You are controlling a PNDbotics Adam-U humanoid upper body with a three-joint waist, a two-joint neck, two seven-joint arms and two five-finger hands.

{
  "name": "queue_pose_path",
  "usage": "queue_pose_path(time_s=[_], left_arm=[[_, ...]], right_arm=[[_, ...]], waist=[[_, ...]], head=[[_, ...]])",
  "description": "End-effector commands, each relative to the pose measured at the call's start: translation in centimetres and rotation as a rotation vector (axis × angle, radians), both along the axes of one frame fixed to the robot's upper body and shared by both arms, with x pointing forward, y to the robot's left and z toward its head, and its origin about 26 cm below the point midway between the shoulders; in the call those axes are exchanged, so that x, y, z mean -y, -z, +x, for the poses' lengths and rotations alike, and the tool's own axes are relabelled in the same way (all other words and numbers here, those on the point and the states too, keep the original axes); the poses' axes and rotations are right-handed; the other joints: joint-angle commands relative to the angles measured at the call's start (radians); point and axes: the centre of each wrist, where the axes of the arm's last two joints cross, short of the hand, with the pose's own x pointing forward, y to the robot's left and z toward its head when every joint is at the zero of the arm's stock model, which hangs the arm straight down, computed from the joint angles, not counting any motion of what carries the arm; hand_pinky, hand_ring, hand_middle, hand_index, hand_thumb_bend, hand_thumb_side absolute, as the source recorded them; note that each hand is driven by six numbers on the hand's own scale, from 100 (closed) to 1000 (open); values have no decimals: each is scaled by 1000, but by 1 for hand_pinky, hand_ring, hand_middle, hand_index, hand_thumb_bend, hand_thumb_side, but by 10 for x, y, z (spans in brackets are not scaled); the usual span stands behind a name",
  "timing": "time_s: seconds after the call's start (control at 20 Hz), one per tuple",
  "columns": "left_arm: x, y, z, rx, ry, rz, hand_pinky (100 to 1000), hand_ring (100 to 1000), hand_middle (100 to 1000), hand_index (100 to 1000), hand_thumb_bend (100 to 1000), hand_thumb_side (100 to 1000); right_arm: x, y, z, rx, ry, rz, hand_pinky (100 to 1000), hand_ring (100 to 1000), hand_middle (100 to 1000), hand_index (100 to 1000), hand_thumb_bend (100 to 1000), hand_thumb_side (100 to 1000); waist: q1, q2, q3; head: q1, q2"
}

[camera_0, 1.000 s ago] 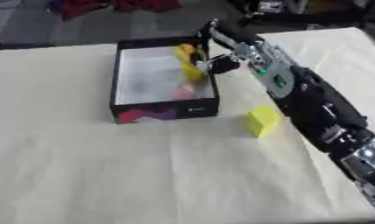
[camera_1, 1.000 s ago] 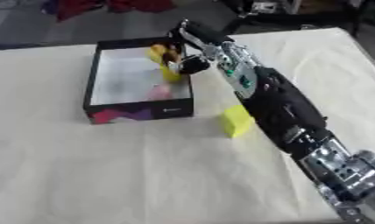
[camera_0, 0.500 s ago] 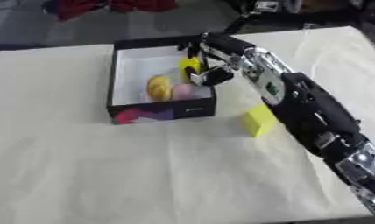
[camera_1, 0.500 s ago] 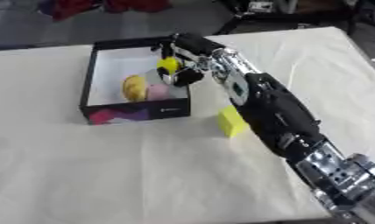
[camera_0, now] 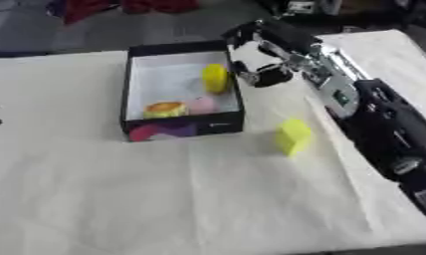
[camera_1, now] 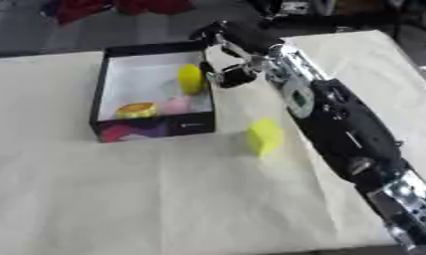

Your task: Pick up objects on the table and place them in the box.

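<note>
The black box [camera_0: 181,130] with a white floor stands at the table's upper middle. Inside it a yellow oblong thing [camera_0: 215,78] leans by the right wall, and a yellow-orange round thing [camera_0: 165,108] and a pink thing [camera_0: 201,104] lie near the front wall. A yellow block [camera_0: 293,136] stands on the cloth to the right of the box. My right arm reaches in from the lower right. Its hand [camera_0: 262,44] hovers open just outside the box's far right corner, holding nothing. A fingertip of my left hand shows at the left edge.
A cream cloth [camera_0: 164,199] covers the table, with wide bare room in front of the box and to its left. Red cloth [camera_0: 121,6] and dark clutter lie beyond the far edge. The right forearm [camera_0: 382,124] crosses the table's right side.
A yellow-orange round thing came into the box and settled near the front wall. My right hand drew back from over the box to beyond its right wall.
</note>
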Motion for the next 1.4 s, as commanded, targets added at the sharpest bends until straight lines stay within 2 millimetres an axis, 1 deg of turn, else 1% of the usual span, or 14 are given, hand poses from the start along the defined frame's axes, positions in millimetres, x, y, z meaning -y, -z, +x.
queue_pose_path(time_s=[0.05, 0.15, 0.3, 0.4, 0.55, 0.6, 0.65, 0.8, 1.05, 1.25, 1.4], left_arm=[[-9, -11, -2, 33, -24, 31, 628, 522, 543, 731, 358, 774], [-10, -11, -2, 32, -27, 32, 628, 522, 543, 731, 358, 774], [-10, -11, -2, 30, -28, 32, 628, 522, 543, 731, 359, 774], [-10, -10, -2, 27, -27, 32, 628, 522, 543, 731, 359, 774], [-10, -9, -1, 24, -21, 34, 628, 522, 543, 731, 360, 775], [-10, -9, -1, 23, -19, 34, 628, 522, 543, 731, 360, 775], [-10, -10, -1, 24, -18, 35, 628, 522, 543, 731, 359, 775], [-10, -9, -1, 21, -18, 34, 628, 522, 543, 731, 360, 775], [-9, -10, -1, 25, -16, 29, 628, 523, 544, 731, 360, 775], [-8, -8, -1, 21, -15, 28, 628, 523, 544, 731, 360, 775], [-8, -9, -1, 22, -15, 27, 628, 523, 544, 731, 360, 776]], right_arm=[[13, -15, -17, 48, -77, -8, 812, 737, 677, 877, 100, 198], [17, -7, -30, 17, -119, -15, 815, 739, 688, 881, 100, 199], [21, 4, -50, -52, -171, -38, 840, 785, 753, 899, 100, 199], [25, 11, -64, -103, -203, -62, 849, 808, 790, 912, 100, 230], [29, 13, -84, -171, -228, -108, 872, 859, 849, 943, 100, 262], [29, 13, -90, -187, -230, -133, 873, 862, 852, 945, 100, 262], [29, 13, -93, -201, -231, -161, 886, 888, 876, 960, 100, 243], [32, 17, -94, -235, -222, -249, 902, 919, 911, 979, 100, 268], [43, 24, -84, -290, -167, -360, 916, 937, 928, 987, 100, 286], [51, 19, -76, -339, -124, -386, 920, 941, 932, 989, 100, 291], [54, 9, -72, -397, -100, -410, 920, 943, 932, 988, 100, 296]], waist=[[-17, -10, -5], [-18, -10, -7], [-19, -10, -7], [-20, -10, -7], [-22, -10, -5], [-21, -9, -4], [-21, -8, -4], [-21, -8, -3], [-16, -10, -1], [-15, -9, -2], [-14, -10, -3]], head=[[22, -2], [30, -2], [33, -2], [34, -2], [32, -2], [33, -2], [33, -2], [30, -2], [31, -2], [30, -2], [35, -2]])
